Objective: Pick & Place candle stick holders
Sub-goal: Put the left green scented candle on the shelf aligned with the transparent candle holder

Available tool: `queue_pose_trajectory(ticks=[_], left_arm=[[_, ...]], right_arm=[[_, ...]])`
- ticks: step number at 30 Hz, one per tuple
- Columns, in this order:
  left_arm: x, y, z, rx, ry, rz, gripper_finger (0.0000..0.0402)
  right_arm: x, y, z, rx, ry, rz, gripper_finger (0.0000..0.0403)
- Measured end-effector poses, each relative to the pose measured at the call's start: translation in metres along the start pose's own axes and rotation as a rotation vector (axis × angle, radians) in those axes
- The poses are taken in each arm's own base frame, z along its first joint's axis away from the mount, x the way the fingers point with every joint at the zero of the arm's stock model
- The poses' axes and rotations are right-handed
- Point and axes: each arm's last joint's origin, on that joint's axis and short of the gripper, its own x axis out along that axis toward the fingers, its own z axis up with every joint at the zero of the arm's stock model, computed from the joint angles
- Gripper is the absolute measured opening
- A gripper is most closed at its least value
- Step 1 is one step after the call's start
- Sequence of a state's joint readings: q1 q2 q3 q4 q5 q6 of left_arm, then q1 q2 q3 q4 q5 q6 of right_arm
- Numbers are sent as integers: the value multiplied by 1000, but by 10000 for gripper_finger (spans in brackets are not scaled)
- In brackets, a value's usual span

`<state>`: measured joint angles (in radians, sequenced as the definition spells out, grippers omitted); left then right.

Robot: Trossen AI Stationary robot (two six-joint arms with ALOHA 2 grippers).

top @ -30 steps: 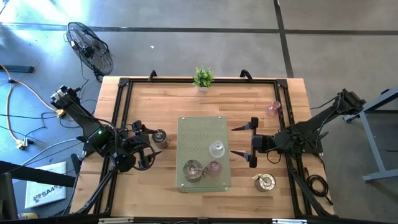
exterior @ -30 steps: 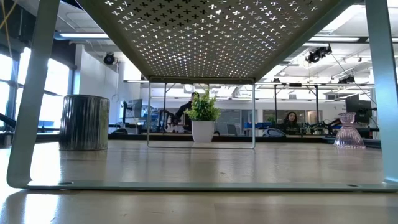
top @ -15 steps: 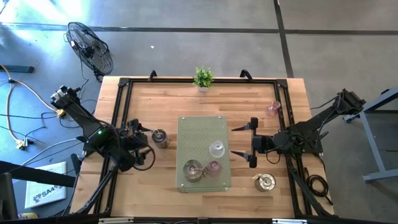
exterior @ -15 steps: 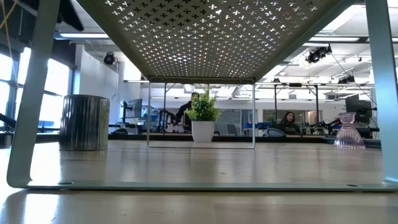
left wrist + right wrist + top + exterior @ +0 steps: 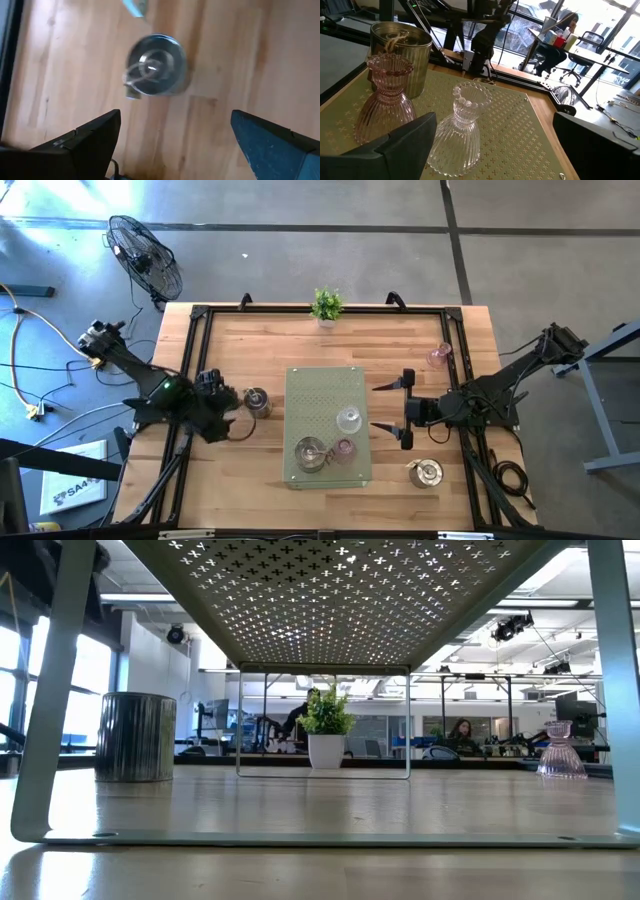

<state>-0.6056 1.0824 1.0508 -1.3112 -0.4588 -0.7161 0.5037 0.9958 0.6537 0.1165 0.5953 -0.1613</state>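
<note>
The desk [image 5: 250, 340] is a wooden top inside a dark frame. At its centre stands a green perforated tray [image 5: 322, 385] raised on legs. Using the high view as a clock face centred on the tray, the small potted plant [image 5: 326, 304] stands at 12 o'clock by the far edge.

The tray carries three candle stick holders in its 6 o'clock half: one silver metal holder [image 5: 309, 452], one clear glass holder [image 5: 348, 420] and one pink glass holder [image 5: 345, 448]. Three holders are off the tray: a silver holder [image 5: 256, 401] at 9 o'clock, just beside the tray's edge; a pink holder [image 5: 439, 356] at 2 o'clock near the desk frame; and a silver holder [image 5: 425, 472] at 4 o'clock.

The left tool [image 5: 222, 412] stands at 9 o'clock with its jaws wide and holds nothing. The left wrist view shows the 9 o'clock silver holder [image 5: 156, 65] upright, ahead of and between the two fingers [image 5: 85, 137], not touching either. This holder lies on the tray side of the left tool, and the left arm is clearly the nearer arm to it. Its long axis is vertical, so a grasp across the round body appears suitable.

The right tool [image 5: 394, 409] waits at 3 o'clock, at the tray's edge, jaws wide and empty, pointing across the tray toward the clear holder [image 5: 461, 131].
</note>
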Motion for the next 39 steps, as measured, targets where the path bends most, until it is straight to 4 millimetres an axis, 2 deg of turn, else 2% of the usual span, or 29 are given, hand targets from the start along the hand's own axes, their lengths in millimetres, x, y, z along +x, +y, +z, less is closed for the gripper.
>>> queue_pose_trajectory(ticks=[3, 8, 16, 22, 27, 33, 39], left_arm=[[4, 8, 6, -48, -11, 45, 370], [10, 20, 14, -32, -30, 138, 370], [22, 41, 27, -23, 85, -16, 370], [30, 57, 40, 1, 76, -187, 370], [40, 75, 46, -25, 83, -177, 370], [61, 89, 54, -53, 157, -206, 370], [90, 88, 62, -12, 266, -278, 370]], right_arm=[[0, 0, 0, 0, 0, 0, 393], [0, 0, 0, -1, 0, 0, 393], [0, 0, 0, -4, 1, 1, 393], [0, 0, -1, -2, 6, 1, 393], [0, 0, -1, -2, 6, 2, 393], [0, 0, -1, -3, 10, 2, 393], [0, 1, -4, 4, 32, 6, 393]])
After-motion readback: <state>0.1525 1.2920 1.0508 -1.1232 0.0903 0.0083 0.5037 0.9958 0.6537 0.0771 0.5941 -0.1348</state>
